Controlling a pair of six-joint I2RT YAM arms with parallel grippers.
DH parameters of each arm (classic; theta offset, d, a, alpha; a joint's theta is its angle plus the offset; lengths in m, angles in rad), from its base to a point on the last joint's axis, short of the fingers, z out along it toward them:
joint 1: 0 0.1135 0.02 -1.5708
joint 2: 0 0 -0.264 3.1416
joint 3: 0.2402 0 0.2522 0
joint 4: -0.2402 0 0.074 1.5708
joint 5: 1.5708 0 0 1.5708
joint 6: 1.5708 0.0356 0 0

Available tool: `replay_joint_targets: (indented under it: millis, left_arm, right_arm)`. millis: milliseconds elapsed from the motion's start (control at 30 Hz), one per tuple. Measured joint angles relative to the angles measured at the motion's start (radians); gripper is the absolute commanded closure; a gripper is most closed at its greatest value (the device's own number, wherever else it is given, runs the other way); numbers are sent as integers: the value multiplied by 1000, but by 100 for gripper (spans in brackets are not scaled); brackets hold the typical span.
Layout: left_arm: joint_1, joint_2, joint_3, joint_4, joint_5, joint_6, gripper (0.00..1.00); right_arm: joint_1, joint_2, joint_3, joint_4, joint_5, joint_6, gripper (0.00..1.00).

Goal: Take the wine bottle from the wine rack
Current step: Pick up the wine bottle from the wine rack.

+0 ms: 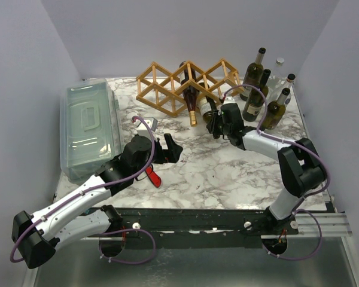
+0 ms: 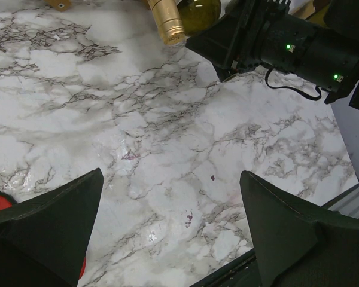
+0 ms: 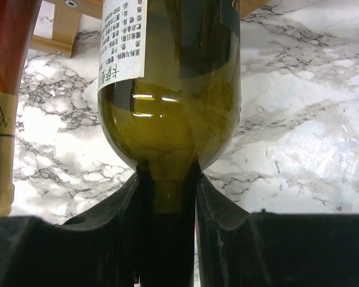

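The tan wooden lattice wine rack (image 1: 161, 84) stands at the back of the marble table, and one of its slats (image 3: 66, 27) shows in the right wrist view. An olive-green wine bottle (image 3: 167, 89) with a white label lies in it, neck toward me. My right gripper (image 3: 167, 185) is shut on that neck, just under the shoulder, and from above it (image 1: 215, 122) sits right in front of the rack with the bottle (image 1: 204, 106) beyond it. My left gripper (image 2: 170, 203) hangs open over bare marble, holding nothing, left of the right arm (image 2: 275, 42).
A second, dark red bottle with a gold cap (image 1: 191, 101) lies in the rack just left of the held one. Several upright bottles (image 1: 263, 89) stand at the back right. A clear lidded plastic bin (image 1: 90, 128) fills the left side. A red-handled object (image 1: 154, 177) lies by the left arm.
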Motion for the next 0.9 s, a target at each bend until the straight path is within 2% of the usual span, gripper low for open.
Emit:
replay_joint_targets:
  millis: [900]
  left_arm:
    - [0,-1,-1,0,0,1,1]
  right_arm:
    - [0,-217,-171,-80,-50,-28,100]
